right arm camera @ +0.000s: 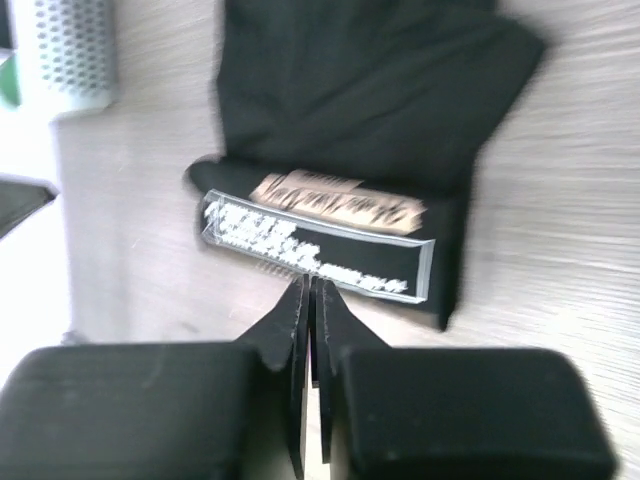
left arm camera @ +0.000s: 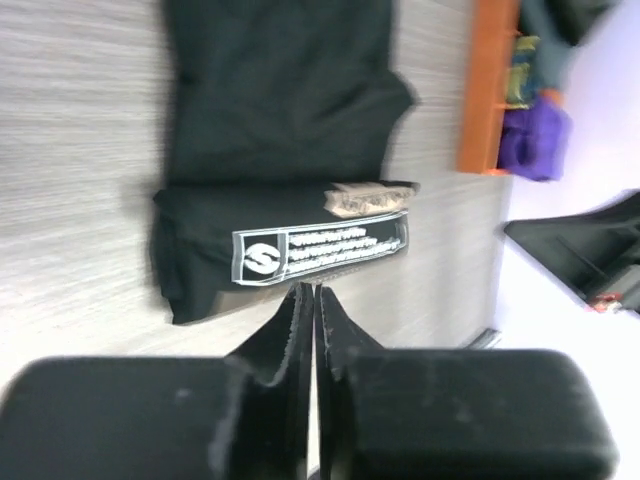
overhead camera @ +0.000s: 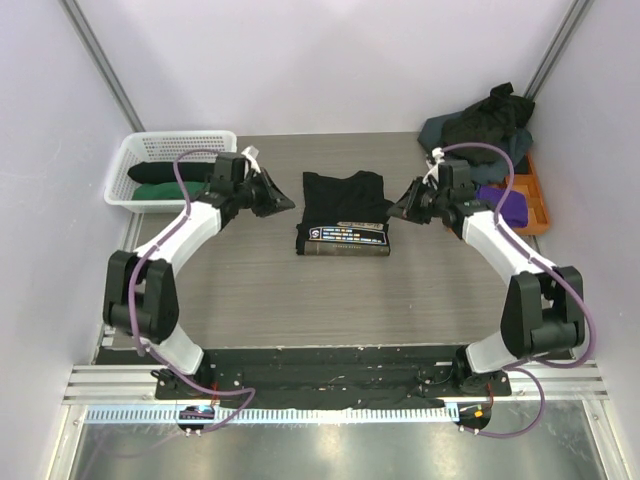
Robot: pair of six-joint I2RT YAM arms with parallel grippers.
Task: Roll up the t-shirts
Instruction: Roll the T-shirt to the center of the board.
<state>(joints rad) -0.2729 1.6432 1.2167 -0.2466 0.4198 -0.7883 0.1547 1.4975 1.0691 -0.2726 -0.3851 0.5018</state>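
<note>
Two grippers hang above the grey wood-grain table [overhead camera: 250, 290], one on each side of a shirt, and neither touches it. The left gripper [overhead camera: 288, 203] points toward the shirt from its left. In its wrist view the two black fingers [left arm camera: 290, 325] are pressed together with nothing between them. The right gripper [overhead camera: 395, 212] faces in from the other side, and its fingers [right arm camera: 335, 320] are likewise closed together and empty.

Between them, at the middle of the table, lies the black cotton t-shirt with white lettering [overhead camera: 345, 190]. Its near end is rolled into a tight tube [overhead camera: 345, 240] lying crosswise. On the tube a white-bordered panel of white text faces up, with a strip of tan-orange print just beyond it. The far part of the shirt is still flat on the table.

Farther back on the left stands a white plastic lattice basket [overhead camera: 150, 142]. It holds a green rolled t-shirt [overhead camera: 160, 192] and, behind that, a black rolled t-shirt [overhead camera: 150, 174]. At the far right an orange plastic compartment tray [overhead camera: 545, 215] holds a purple object [overhead camera: 512, 207]. A loose heap of black and grey-blue t-shirts [overhead camera: 490, 120] lies in the far right corner and overlaps the tray's far end.
</note>
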